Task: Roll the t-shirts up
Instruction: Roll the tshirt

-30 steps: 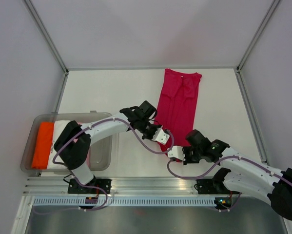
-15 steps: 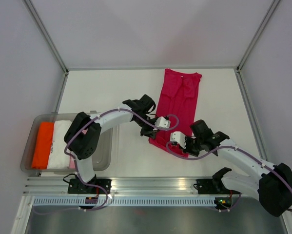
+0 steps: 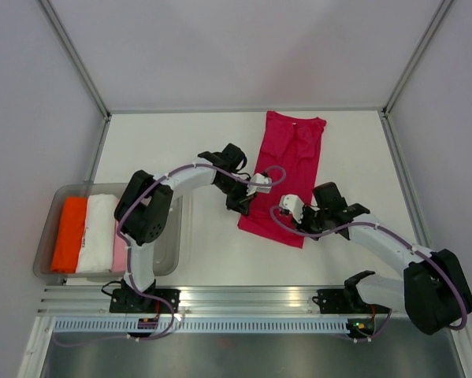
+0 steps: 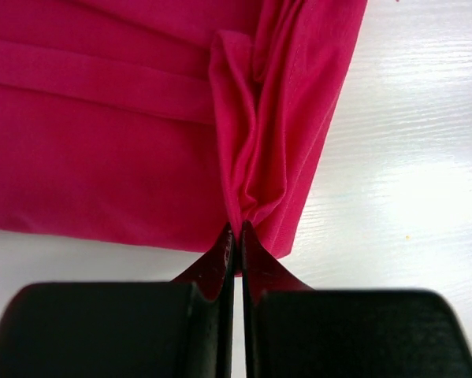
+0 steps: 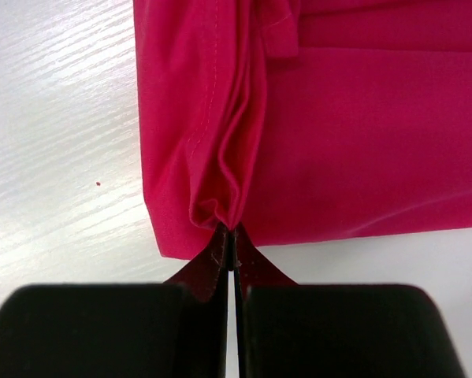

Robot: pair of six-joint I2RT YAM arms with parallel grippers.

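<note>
The deep magenta-red t-shirt [image 3: 287, 161] lies folded into a long strip on the white table, running from the far middle toward me. My left gripper [image 3: 247, 206] is shut on its left edge close to the near hem, and the cloth [image 4: 251, 157] bunches into pleats at the fingertips. My right gripper [image 3: 304, 223] is shut on the right edge close to the near hem, and the cloth [image 5: 236, 142] is pleated there too. Orange [image 3: 68, 235], white [image 3: 98, 232] and pale pink [image 3: 119, 257] t-shirts lie folded in the bin.
A clear plastic bin [image 3: 109, 187] stands at the near left of the table. Grey walls with metal frame posts enclose the table on three sides. A metal rail [image 3: 236, 295] runs along the near edge by the arm bases.
Both grippers have moved away from the bases, still shut on the two side edges of the magenta-red t-shirt close to the near hem. The near corners now lie flat on the table.
</note>
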